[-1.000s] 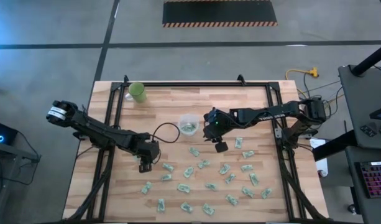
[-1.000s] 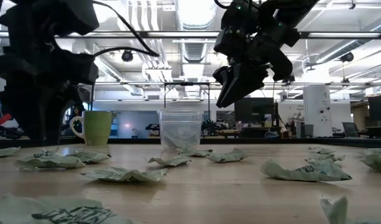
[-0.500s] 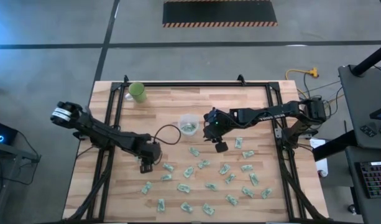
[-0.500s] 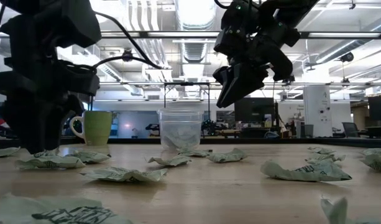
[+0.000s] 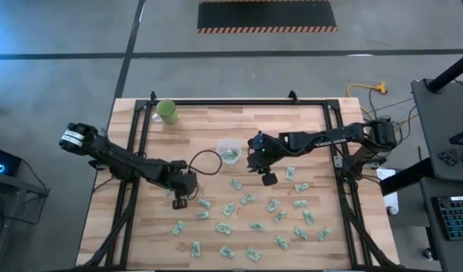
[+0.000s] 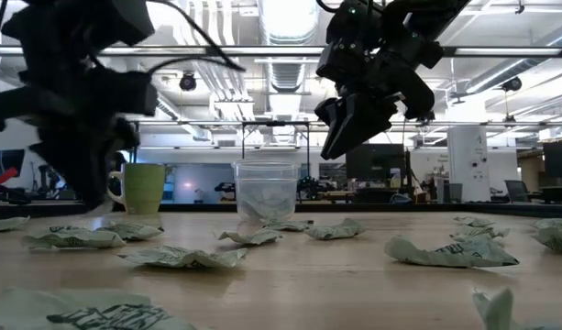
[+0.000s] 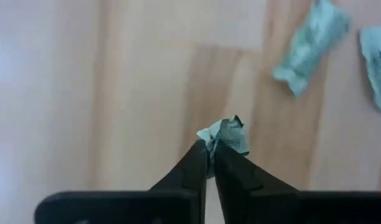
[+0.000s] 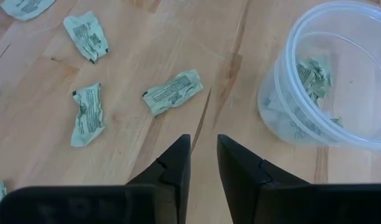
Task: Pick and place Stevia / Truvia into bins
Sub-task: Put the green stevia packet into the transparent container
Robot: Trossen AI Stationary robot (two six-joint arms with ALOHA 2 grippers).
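Observation:
Pale green and white Stevia packets (image 5: 250, 215) lie scattered over the near half of the wooden table. The clear cup (image 5: 229, 151) stands mid-table with a few packets (image 8: 311, 74) inside. My left gripper (image 7: 210, 149) is left of the packet field (image 5: 180, 202), pointing steeply down and shut on one crumpled packet (image 7: 226, 134). My right gripper (image 8: 202, 149) hangs above the table just right of the clear cup (image 8: 339, 81). It is open, with nothing between its fingers. My left gripper pinches the crumpled packet by one edge (image 7: 216, 138) between its two fingertips. The fingers come from above, slanting down. Most of the packet sticks out beyond the tips. In the low view the fingers (image 6: 95, 200) end a little above the tabletop.
An opaque green cup (image 5: 167, 112) stands at the far left of the table. A black frame (image 5: 216, 102) runs around the tabletop. Loose packets (image 8: 173, 92) lie under and near my right gripper. The far half of the table holds only the two cups.
My left gripper has shut and taken hold of a packet at the left of the packet field, and its wrist has tipped a little. In the low view its fingers still end at about the same height as before. My right arm has kept still.

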